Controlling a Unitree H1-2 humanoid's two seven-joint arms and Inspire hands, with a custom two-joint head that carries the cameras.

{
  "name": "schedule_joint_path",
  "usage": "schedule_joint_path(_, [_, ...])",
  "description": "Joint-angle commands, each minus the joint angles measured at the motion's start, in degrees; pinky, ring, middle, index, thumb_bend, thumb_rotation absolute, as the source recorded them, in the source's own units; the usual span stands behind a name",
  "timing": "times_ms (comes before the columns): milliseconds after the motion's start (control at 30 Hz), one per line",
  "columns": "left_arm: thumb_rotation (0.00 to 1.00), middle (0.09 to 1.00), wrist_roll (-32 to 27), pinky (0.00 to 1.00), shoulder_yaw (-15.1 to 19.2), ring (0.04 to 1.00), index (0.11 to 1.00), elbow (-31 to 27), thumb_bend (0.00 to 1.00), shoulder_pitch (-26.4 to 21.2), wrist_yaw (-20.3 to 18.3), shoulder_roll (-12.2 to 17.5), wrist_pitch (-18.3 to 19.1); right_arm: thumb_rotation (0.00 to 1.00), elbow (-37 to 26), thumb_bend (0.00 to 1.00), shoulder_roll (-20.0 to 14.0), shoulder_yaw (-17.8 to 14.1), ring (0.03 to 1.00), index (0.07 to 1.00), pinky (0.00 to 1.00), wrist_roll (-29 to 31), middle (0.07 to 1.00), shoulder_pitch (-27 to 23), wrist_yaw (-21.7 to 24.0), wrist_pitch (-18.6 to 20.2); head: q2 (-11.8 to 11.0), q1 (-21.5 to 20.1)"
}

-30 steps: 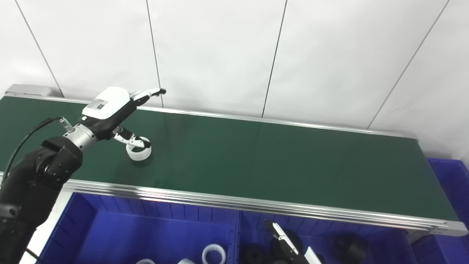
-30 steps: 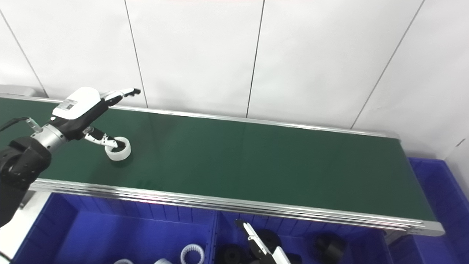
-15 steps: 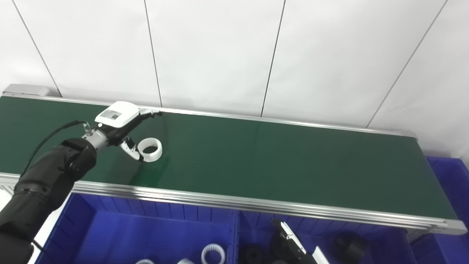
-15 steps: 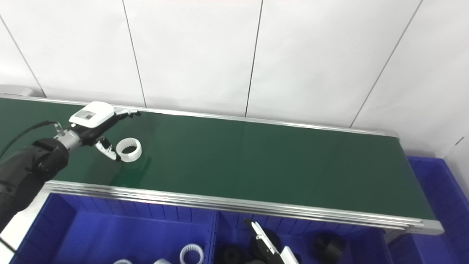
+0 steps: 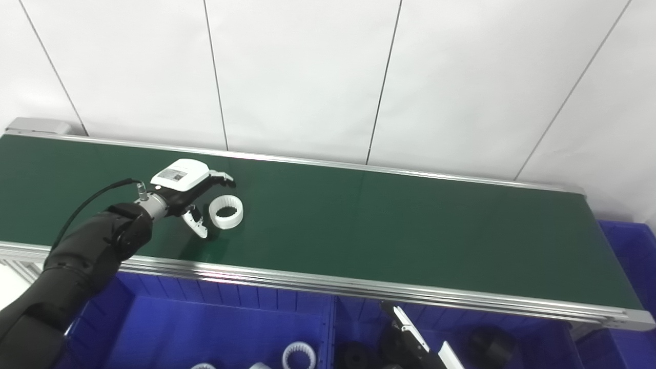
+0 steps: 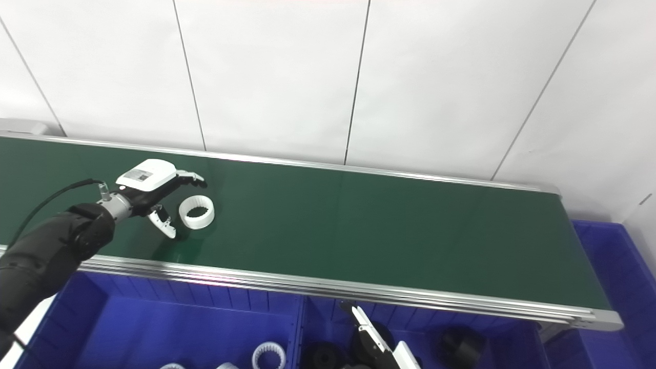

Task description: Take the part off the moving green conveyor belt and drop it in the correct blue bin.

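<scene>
A white ring part lies flat on the green conveyor belt, left of centre; it also shows in the right eye view. My left hand is low over the belt just left of the ring, open, fingers curved behind it and thumb in front, not holding it. My right hand shows only as fingers at the bottom edge over the bin of black parts; its state cannot be told.
A blue bin below the belt's front rail holds white toothed rings. The bin to its right holds black round parts. Another blue bin stands at the belt's right end. A white wall runs behind.
The ring has ridden the belt to the right. My left hand has dropped lower and followed it right, with the thumb now out of the ring and beside it.
</scene>
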Motion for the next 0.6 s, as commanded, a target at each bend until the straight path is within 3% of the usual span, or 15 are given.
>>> schedule_joint_path(0, [0.10, 0.715, -1.76, 0.62, 0.51, 0.681, 0.726, -0.13, 0.98, -2.60, 1.78, -0.33, 0.47, 1.00, -2.62, 0.44, 0.09, -0.57, 0.978, 0.980, 0.93, 0.65, 1.000, -0.01, -0.17, -0.35, 0.15, -0.13])
schedule_joint_path(67, [0.13, 0.712, -2.88, 0.60, 0.78, 0.677, 0.720, 0.57, 0.97, -2.27, 1.47, -1.47, 1.20, 1.00, -2.85, 0.43, 0.10, -0.70, 0.978, 0.979, 0.93, 0.81, 1.000, 0.01, -0.10, -0.30, 0.23, -0.19])
schedule_joint_path(167, [0.17, 0.731, -5.33, 0.60, 1.36, 0.691, 0.725, -0.78, 0.95, -1.33, -2.03, -3.74, 4.48, 1.00, -2.99, 0.42, 0.08, -0.88, 0.975, 0.977, 0.93, 1.15, 0.999, 0.01, 0.05, -0.11, 0.24, -0.24])
schedule_joint_path(300, [0.23, 0.727, -7.08, 0.60, 0.65, 0.680, 0.720, -1.09, 0.93, -1.31, -4.10, -6.32, 5.57, 1.00, -3.14, 0.42, 0.07, -1.09, 0.970, 0.975, 0.92, 1.21, 0.997, 0.06, 0.14, -0.06, 0.30, -0.10])
schedule_joint_path(567, [0.13, 0.638, -7.12, 0.48, -1.91, 0.562, 0.663, -6.48, 0.88, -0.83, -8.92, -10.53, 13.77, 1.00, -3.30, 0.40, 0.44, -1.07, 0.974, 0.977, 0.93, 0.68, 0.997, -0.28, 0.07, 0.13, 0.43, -0.70])
